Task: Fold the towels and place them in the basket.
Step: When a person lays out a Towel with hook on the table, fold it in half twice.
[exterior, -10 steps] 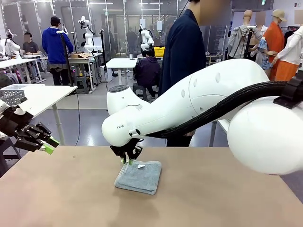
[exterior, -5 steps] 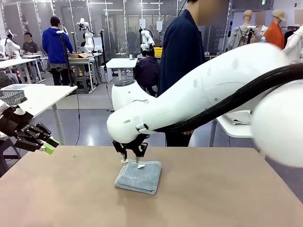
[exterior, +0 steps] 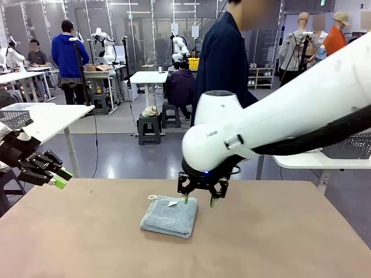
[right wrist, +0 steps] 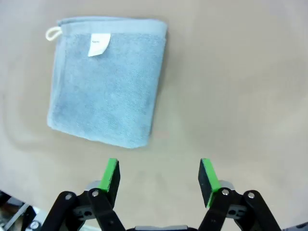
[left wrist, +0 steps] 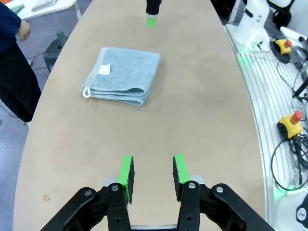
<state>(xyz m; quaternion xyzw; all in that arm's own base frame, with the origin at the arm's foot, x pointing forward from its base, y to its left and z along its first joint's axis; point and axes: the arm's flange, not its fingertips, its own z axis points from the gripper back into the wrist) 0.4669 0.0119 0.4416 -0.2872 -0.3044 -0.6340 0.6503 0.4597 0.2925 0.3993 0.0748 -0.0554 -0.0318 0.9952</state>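
Observation:
A folded grey-blue towel (exterior: 169, 216) lies flat on the brown table, its white label and corner loop at the far side. My right gripper (exterior: 199, 201) hovers well above the table, off the towel's near right side, open and holding nothing. In the right wrist view the towel (right wrist: 108, 79) lies ahead and to the left of the open right gripper (right wrist: 160, 177). My left gripper (exterior: 58, 176) hangs off the table's left edge, jaws parted and empty. In its own view the left gripper (left wrist: 153, 173) faces the towel (left wrist: 122, 75) from far off. Dark mesh baskets stand on side tables; I cannot tell which is the task's basket.
A person in a dark coat (exterior: 223, 63) stands at the far side of the table. One mesh basket (exterior: 346, 146) sits on the white table at the right, another (exterior: 14, 119) on the white table at the left. Bare tabletop (exterior: 278, 243) surrounds the towel.
My right gripper has lifted off the towel's far left corner, swung right and opened wider. The towel stays folded in place. The left arm has not moved.

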